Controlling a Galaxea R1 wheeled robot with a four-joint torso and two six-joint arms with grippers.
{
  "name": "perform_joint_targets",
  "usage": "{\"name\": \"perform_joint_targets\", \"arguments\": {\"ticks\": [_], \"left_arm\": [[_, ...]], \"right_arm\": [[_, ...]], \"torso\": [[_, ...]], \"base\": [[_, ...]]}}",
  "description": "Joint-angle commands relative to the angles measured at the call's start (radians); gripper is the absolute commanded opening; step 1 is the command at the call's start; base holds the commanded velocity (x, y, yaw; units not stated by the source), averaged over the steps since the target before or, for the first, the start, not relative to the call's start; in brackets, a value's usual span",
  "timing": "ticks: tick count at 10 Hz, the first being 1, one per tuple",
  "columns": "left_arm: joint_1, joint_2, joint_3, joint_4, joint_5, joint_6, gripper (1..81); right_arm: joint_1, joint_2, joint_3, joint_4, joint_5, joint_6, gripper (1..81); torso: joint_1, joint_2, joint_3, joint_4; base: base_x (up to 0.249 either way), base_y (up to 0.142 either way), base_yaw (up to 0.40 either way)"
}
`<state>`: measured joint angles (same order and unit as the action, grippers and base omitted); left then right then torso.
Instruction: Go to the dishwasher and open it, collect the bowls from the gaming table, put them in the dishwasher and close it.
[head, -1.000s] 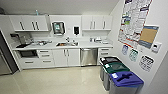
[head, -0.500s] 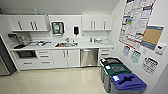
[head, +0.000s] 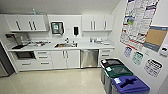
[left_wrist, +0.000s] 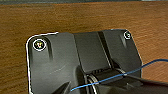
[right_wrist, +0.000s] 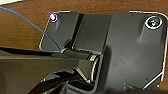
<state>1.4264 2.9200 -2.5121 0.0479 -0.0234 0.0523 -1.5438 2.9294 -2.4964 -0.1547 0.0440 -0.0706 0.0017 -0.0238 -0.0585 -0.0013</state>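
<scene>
The dishwasher (head: 89, 58) stands ahead under the white counter (head: 100, 46), right of the sink (head: 66, 45). Its steel front is shut, with a bar handle along the top. Pale floor (head: 57, 80) lies between me and it. The bowls and the gaming table are out of view. In both wrist views a brown wooden surface (left_wrist: 75, 17) (right_wrist: 27, 27) lies behind the robot's dark plate.
Three waste bins line the right wall: black (head: 111, 62), green (head: 118, 71) and blue (head: 130, 85), the blue one nearest. White cabinets flank the dishwasher. A built-in oven (head: 25, 55) and a steel fridge edge (head: 3, 66) are at the left. Posters (head: 137, 22) cover the right wall.
The whole head picture has shifted a little, so the camera has moved; the kitchen counter and the bins look slightly nearer. Nothing in the room itself has moved.
</scene>
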Motion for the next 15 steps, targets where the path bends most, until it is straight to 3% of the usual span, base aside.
{"name": "perform_joint_targets", "arguments": {"ticks": [1, 15], "left_arm": [[-0.054, -0.007, 0.007, -0.002, 0.050, 0.001, 81.1], [-0.053, -0.008, 0.007, -0.003, 0.049, 0.001, 81.1]], "right_arm": [[0.041, -0.002, 0.007, -0.013, -0.052, -0.005, 81.1], [0.043, 0.006, -0.004, -0.014, -0.052, -0.008, 81.1]], "torso": [[0.000, 0.000, 0.000, 0.000], [0.000, 0.000, 0.000, 0.000]], "base": [[0.116, 0.000, 0.000], [0.101, 0.000, 0.000]]}}
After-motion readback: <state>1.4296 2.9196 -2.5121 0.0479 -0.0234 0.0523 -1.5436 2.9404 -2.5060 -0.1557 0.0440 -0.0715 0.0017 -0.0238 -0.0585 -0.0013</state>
